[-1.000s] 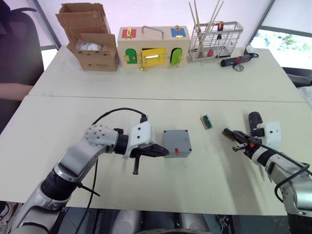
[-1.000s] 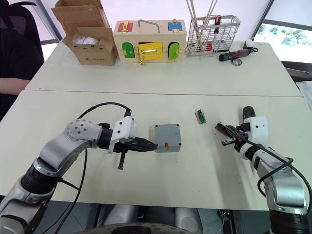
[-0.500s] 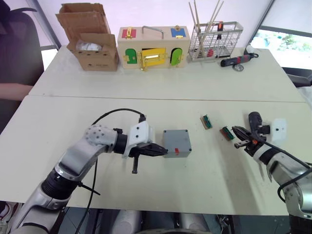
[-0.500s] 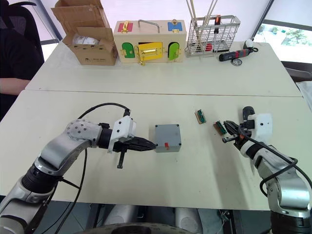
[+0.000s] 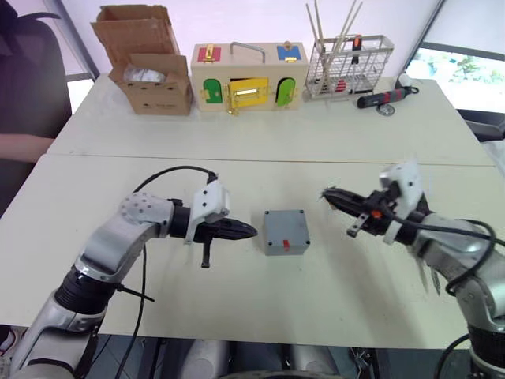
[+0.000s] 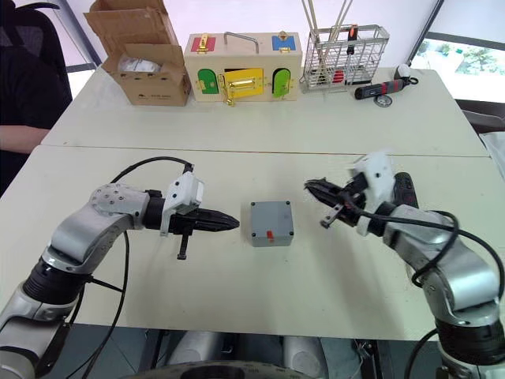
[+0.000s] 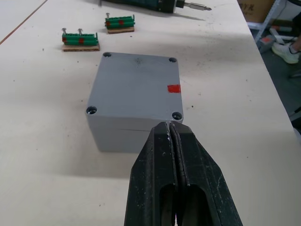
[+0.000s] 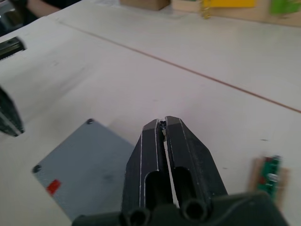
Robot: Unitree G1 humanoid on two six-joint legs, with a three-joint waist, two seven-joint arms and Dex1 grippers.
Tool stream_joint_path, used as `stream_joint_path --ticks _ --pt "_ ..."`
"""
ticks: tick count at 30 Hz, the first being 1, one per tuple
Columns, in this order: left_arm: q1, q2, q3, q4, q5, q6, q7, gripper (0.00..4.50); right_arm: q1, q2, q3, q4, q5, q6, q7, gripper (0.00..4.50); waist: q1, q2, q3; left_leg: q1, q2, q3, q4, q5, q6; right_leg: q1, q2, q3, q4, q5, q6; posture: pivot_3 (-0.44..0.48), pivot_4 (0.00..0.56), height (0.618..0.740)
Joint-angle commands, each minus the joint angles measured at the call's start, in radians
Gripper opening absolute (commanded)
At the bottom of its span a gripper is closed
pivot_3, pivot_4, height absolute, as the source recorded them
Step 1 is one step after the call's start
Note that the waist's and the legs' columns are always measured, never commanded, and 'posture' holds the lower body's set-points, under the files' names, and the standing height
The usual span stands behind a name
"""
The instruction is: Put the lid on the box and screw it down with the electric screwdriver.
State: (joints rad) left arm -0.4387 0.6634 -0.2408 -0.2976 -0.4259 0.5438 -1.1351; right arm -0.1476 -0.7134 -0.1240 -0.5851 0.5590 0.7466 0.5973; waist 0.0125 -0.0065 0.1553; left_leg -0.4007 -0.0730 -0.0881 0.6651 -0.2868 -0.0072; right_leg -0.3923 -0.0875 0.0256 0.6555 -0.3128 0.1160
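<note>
Mid-table: small square grey plastic box (image 5: 286, 230), lid (image 7: 136, 84) seated. Left gripper (image 5: 245, 230) clenched, empty. Right gripper (image 8: 162, 125) pinching tiny screw; advise lowering squarely over corner hole.

Two pale cream tables (image 5: 331, 146) are set edge to edge, a thin seam being seen between them. On the near one, a small square grey plastic box (image 5: 286, 230) with its flat grey lid (image 7: 137, 84) seated on top is placed near the middle. In the left wrist view, two small green terminal strips (image 7: 80, 39) and a thick black electric screwdriver (image 7: 160, 4) are found beyond it. On the far table, an open brown cardboard box (image 5: 149, 71), a wooden box with coloured doors (image 5: 249, 77), a wire basket (image 5: 348, 65) and a black-and-red hand tool (image 5: 384, 97) are lined up.
</note>
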Motion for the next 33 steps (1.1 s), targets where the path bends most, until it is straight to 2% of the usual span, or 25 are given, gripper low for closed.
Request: stream_joint_path --ticks 1,13,33 --pt "0.006 0.003 0.034 -0.052 -0.021 0.018 0.026 0.00 -0.020 -0.002 0.029 -0.006 -0.022 -0.033 0.018 0.06 0.000 0.000 0.000 0.000 0.000 0.000 0.000 0.000 -0.001 0.000 0.000 0.000 0.000 0.000 0.000 0.000 0.150 0.740" --pt "0.029 -0.003 0.034 -0.091 -0.020 0.041 0.058 0.00 -0.034 0.024 0.118 0.067 -0.098 -0.102 0.035 0.06 -0.001 0.000 0.000 0.000 0.000 0.000 0.000 0.002 -0.003 0.000 0.000 0.000 0.000 0.000 0.000 0.000 0.150 0.740" --pt "0.036 0.000 0.031 -0.097 -0.016 0.037 0.068 0.00 -0.023 0.038 0.142 0.072 -0.116 -0.110 0.056 0.06 -0.001 0.000 0.000 0.000 0.000 0.000 0.000 0.002 -0.003 -0.001 0.000 0.000 0.000 0.000 0.000 0.000 0.150 0.740"
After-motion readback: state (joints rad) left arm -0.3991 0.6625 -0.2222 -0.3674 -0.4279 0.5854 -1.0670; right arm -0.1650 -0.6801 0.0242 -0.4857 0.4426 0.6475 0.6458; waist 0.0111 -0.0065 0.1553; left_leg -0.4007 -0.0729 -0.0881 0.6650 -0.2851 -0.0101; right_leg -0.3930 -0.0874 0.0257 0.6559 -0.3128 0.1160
